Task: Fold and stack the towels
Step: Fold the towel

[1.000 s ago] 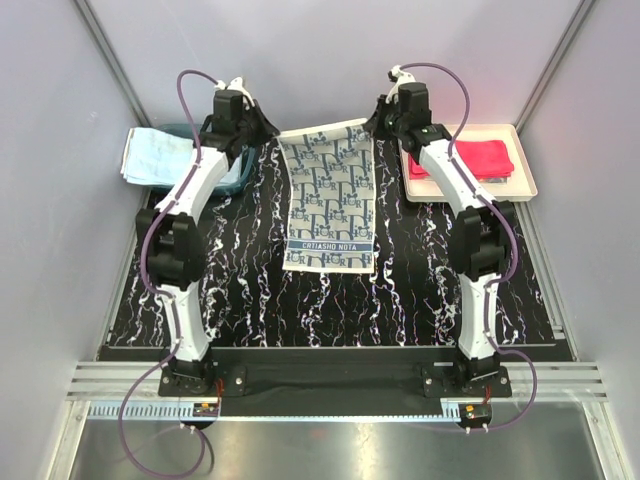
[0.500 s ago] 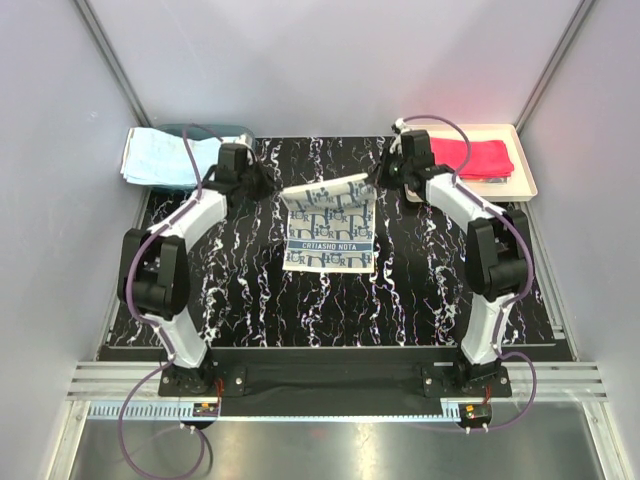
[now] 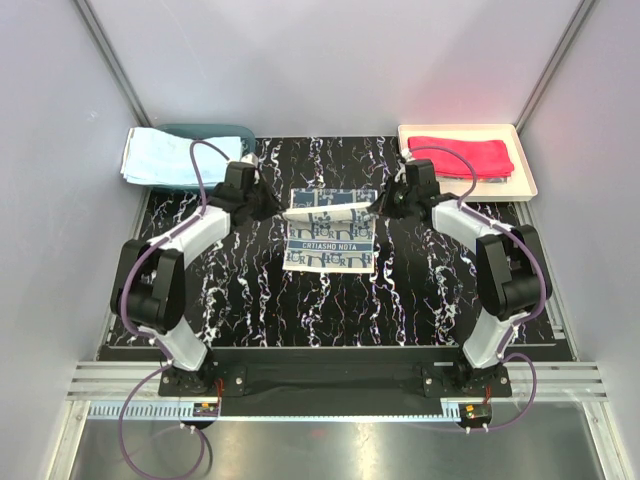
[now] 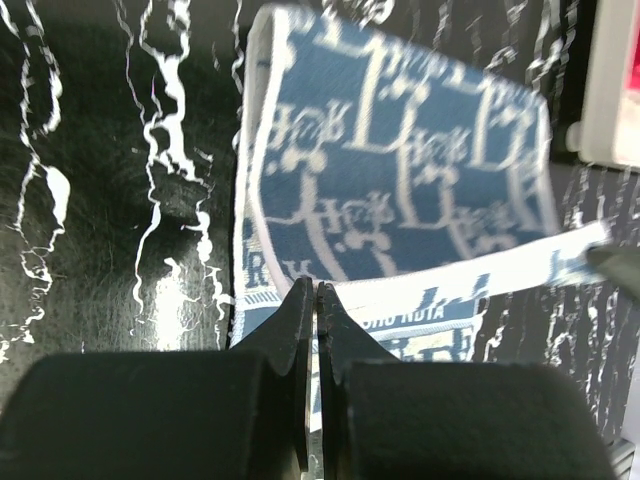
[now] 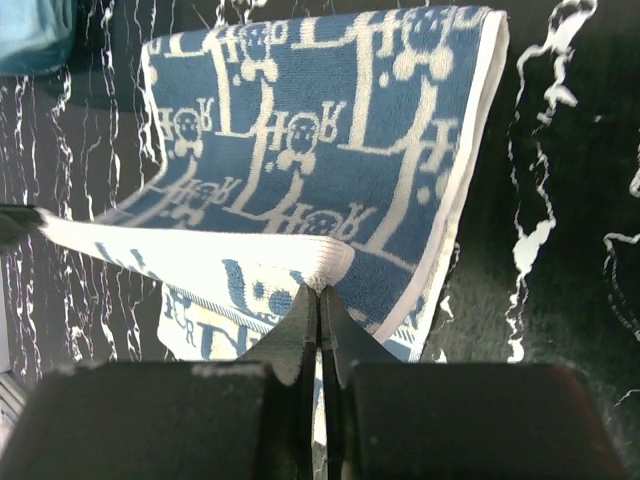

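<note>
A blue-and-white patterned towel (image 3: pixel 330 230) lies mid-table, its far edge lifted and curled over toward the near half. My left gripper (image 3: pixel 281 207) is shut on the towel's left far corner (image 4: pixel 300 290). At the other far corner (image 5: pixel 325 270) my right gripper (image 3: pixel 376 205) is likewise shut on the cloth. The blue patterned side (image 5: pixel 330 110) hangs folded over in both wrist views. A red-pink towel (image 3: pixel 462 157) lies folded in the cream tray (image 3: pixel 520 185) at the back right. A light blue towel (image 3: pixel 155 157) drapes over the teal basket (image 3: pixel 205 131) at the back left.
The black marbled table top (image 3: pixel 420 290) spreads around the patterned towel. Grey walls and metal frame posts close in the sides and back. The arm bases stand on a rail at the near edge.
Both grippers have drawn the towel's far edge from the back of the table toward the near side, folding it over; the visible towel has shortened to about half its length.
</note>
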`<state>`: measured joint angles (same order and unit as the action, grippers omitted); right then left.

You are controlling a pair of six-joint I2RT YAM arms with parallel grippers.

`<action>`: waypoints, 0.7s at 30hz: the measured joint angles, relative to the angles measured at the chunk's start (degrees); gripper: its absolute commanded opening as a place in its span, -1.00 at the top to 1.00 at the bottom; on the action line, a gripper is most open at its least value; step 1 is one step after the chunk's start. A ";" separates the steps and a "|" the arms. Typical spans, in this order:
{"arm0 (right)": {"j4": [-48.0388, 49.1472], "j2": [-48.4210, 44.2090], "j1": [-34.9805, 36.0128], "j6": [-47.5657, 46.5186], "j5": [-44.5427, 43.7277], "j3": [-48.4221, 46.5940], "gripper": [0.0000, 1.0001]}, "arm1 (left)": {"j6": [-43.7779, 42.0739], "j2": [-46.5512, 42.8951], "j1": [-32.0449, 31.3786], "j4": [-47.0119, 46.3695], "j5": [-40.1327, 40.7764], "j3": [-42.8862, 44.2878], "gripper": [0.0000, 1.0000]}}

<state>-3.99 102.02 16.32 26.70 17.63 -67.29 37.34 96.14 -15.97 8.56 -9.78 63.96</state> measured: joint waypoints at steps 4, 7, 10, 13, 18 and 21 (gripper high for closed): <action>1.86 -0.59 0.61 0.83 -0.04 2.12 0.99 | -0.26 -2.08 0.02 0.00 0.81 0.00 1.00; 3.19 -1.18 0.98 1.49 -0.17 3.50 1.00 | -0.42 -2.25 0.02 0.07 0.90 0.00 1.00; 3.61 -2.08 1.16 1.92 -0.39 4.55 1.00 | -0.44 -2.38 -0.02 0.13 0.87 -0.79 1.00; 4.17 -2.80 1.31 2.19 -0.48 5.16 1.00 | -0.44 -2.58 -0.31 0.46 0.90 -1.90 1.00; 4.70 -4.48 1.79 2.58 -0.76 6.91 1.00 | -0.44 -3.96 -1.27 0.85 1.07 -3.85 1.00; 4.79 -5.42 2.40 2.73 -1.33 7.87 1.00 | -0.48 -4.52 -1.79 0.74 1.29 -4.52 1.00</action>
<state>0.80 96.60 18.72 29.43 16.29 -59.42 36.86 91.61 -17.76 9.30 -8.49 59.44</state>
